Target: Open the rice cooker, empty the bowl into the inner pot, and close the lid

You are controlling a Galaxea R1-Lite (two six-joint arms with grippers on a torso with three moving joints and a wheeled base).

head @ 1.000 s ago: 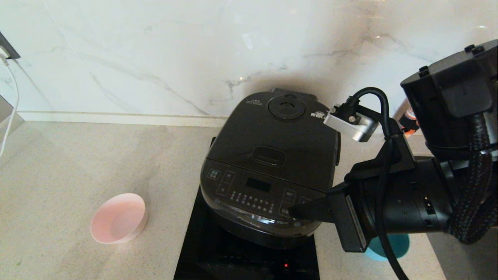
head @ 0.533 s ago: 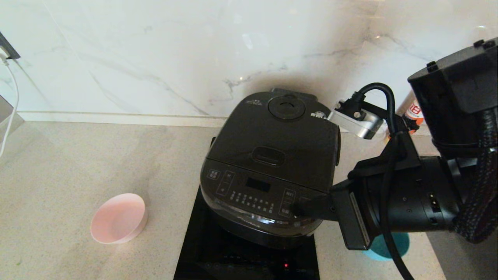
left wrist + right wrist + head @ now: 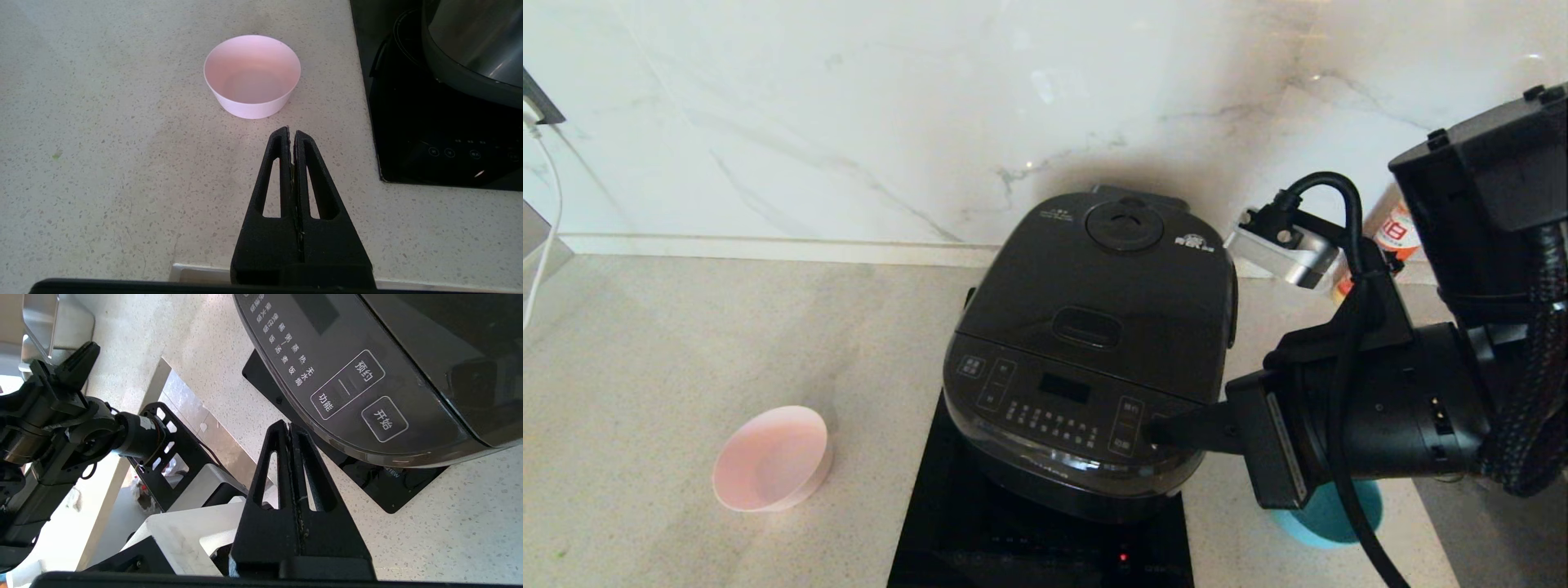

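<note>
The black rice cooker [image 3: 1094, 343] stands on a black induction hob [image 3: 980, 531] with its lid [image 3: 1107, 286] shut, so the inner pot is hidden. The oblong release button [image 3: 1086, 327] is on the lid's front. My right gripper [image 3: 1156, 431] is shut and empty, its tips over the right end of the control panel [image 3: 351, 388]; it also shows in the right wrist view [image 3: 289, 426]. A pink bowl [image 3: 770, 459] sits on the counter to the left; it also shows in the left wrist view [image 3: 252, 75]. My left gripper [image 3: 291, 132] is shut and empty, near that bowl.
A teal bowl [image 3: 1327, 514] sits on the counter under my right arm. A small bottle [image 3: 1392, 237] stands by the marble wall at the right. A white cable [image 3: 547, 204] hangs at the far left. The hob's edge [image 3: 376, 134] lies right of the pink bowl.
My right arm has drawn back slightly to the right; the gripper tip is a little further right on the panel. The cooker and bowls have not moved.
</note>
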